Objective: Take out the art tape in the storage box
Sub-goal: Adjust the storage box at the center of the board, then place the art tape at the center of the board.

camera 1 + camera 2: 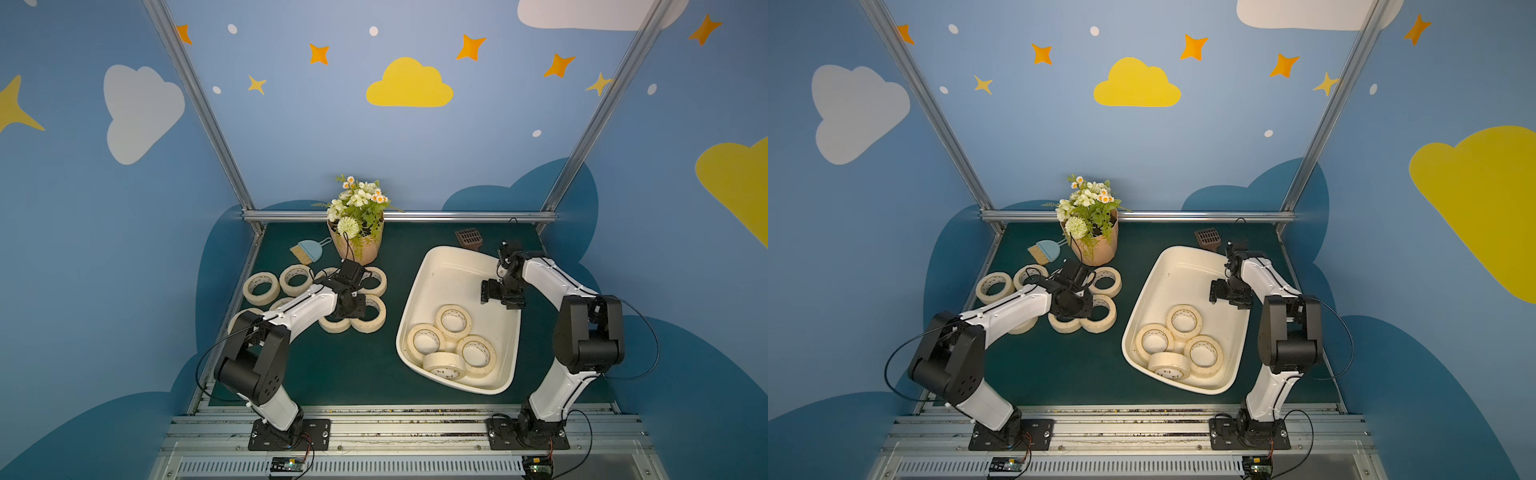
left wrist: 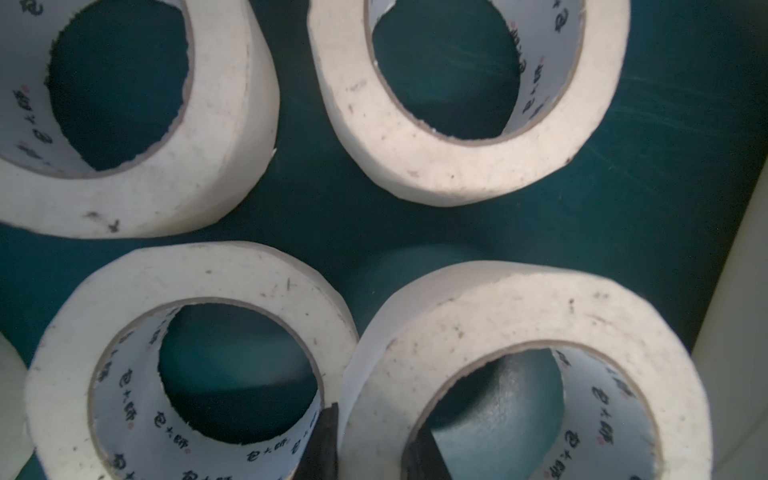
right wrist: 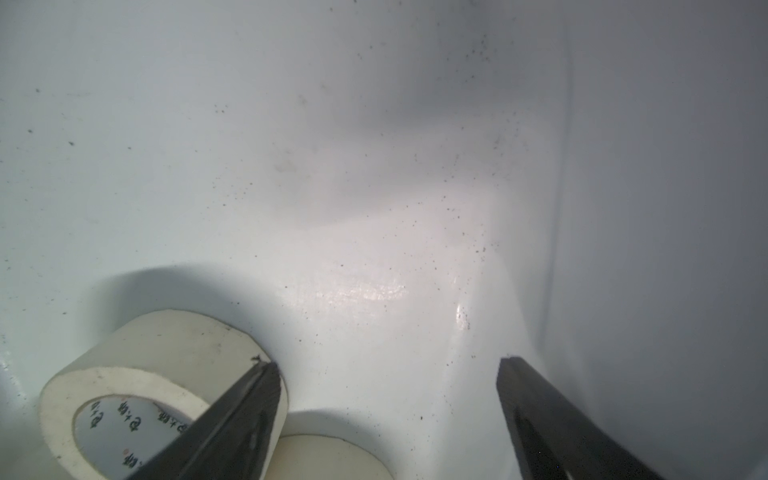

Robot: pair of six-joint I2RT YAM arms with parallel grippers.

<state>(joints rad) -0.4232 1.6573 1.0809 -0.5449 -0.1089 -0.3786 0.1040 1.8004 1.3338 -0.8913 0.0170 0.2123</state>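
Front rail (image 1: 395, 419): both arm bases bolt on here, closest to the lens, so each arm reaches out over its own half of the mat.
Left gripper (image 2: 374, 422): pinched shut across the wall of one roll (image 2: 523, 374), one finger inside the core and one outside. That roll is held just above the mat, so this reads as a set-down not yet let go.
Right gripper (image 3: 386, 362): jaws spread wide and empty, low inside the storage box (image 1: 453, 274), probably lining up a pick.
Art tape (image 1: 454, 322): four rolls lie in the box, huddled at its near end, one tipped on edge against the others.
Removed rolls (image 1: 262, 288): flat on the mat, clustered before the flowerpot (image 1: 359, 249), well apart from the box.
Mat (image 1: 357, 370): dark green, bare between the cluster and the box.
Back edge: a small dustpan with brush (image 1: 307, 251) and a brown slotted piece (image 1: 468, 237), away from the work.
Room: blue walls (image 1: 291, 137) painted with clouds and stars, held in an aluminium frame (image 1: 399, 216).
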